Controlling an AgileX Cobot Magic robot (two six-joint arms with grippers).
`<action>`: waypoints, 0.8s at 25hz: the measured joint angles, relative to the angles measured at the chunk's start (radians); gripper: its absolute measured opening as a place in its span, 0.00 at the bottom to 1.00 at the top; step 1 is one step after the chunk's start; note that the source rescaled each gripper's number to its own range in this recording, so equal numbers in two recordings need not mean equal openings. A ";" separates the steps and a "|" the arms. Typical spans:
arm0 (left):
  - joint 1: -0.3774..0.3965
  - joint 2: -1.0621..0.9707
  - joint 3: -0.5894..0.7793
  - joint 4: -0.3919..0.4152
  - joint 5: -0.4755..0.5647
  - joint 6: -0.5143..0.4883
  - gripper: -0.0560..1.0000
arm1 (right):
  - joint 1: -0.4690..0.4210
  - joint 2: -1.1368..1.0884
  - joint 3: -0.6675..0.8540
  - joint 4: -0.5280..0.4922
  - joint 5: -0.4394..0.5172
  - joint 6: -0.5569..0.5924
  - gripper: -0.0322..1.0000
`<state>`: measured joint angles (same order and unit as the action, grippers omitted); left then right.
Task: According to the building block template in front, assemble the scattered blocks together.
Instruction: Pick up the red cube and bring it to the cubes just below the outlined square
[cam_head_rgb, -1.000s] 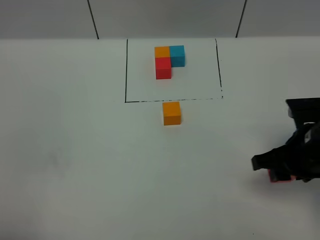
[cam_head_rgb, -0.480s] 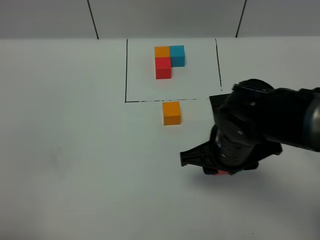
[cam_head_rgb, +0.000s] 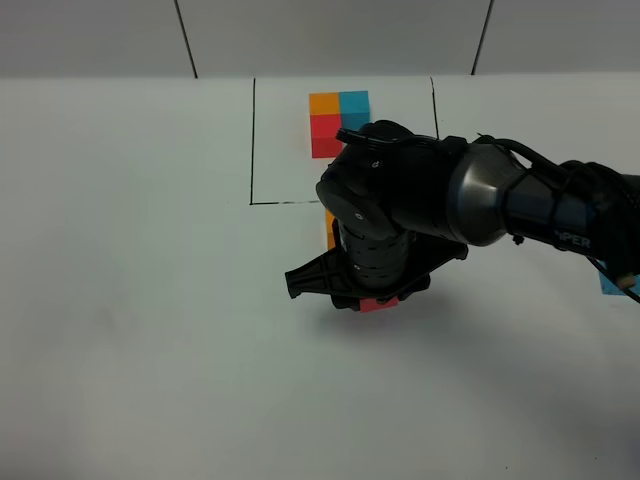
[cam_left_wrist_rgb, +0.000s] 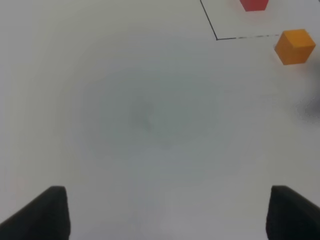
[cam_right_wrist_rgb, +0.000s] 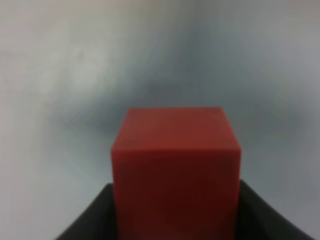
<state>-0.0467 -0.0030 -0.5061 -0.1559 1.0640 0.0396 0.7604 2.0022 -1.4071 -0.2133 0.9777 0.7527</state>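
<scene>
The building block template (cam_head_rgb: 326, 118) lies at the back inside a thin black outline (cam_head_rgb: 252, 140); the right arm covers part of it. My right gripper (cam_head_rgb: 372, 300) hangs near the table's middle, shut on the red cube (cam_head_rgb: 379, 305), which fills the right wrist view (cam_right_wrist_rgb: 176, 165) between dark fingers (cam_right_wrist_rgb: 87, 222). The loose orange cube (cam_head_rgb: 329, 230) shows only as a sliver behind the arm, and whole in the left wrist view (cam_left_wrist_rgb: 295, 46). The cyan-blue cube (cam_head_rgb: 615, 283) sits at the far right edge. My left gripper (cam_left_wrist_rgb: 172, 215) is open over bare table.
The big dark right arm (cam_head_rgb: 480, 200) stretches in from the right across the outline's front line. In the left wrist view the outline's corner (cam_left_wrist_rgb: 216, 38) and the template's red end (cam_left_wrist_rgb: 254, 4) show beyond the orange cube.
The right arm has swept from the right edge to the table's middle, carrying the red cube, and now hides most of the orange cube. The left gripper has not changed.
</scene>
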 joint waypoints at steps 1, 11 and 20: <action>0.000 0.000 0.000 0.000 0.000 0.000 0.84 | 0.000 0.011 -0.007 -0.013 0.001 0.000 0.05; 0.000 0.000 0.000 0.000 0.000 0.000 0.84 | -0.001 0.079 -0.056 -0.075 -0.010 0.003 0.05; 0.000 0.000 0.000 0.000 0.000 0.000 0.84 | -0.001 0.151 -0.132 -0.038 -0.021 0.027 0.05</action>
<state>-0.0467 -0.0030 -0.5061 -0.1559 1.0640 0.0396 0.7595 2.1529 -1.5395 -0.2513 0.9570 0.7793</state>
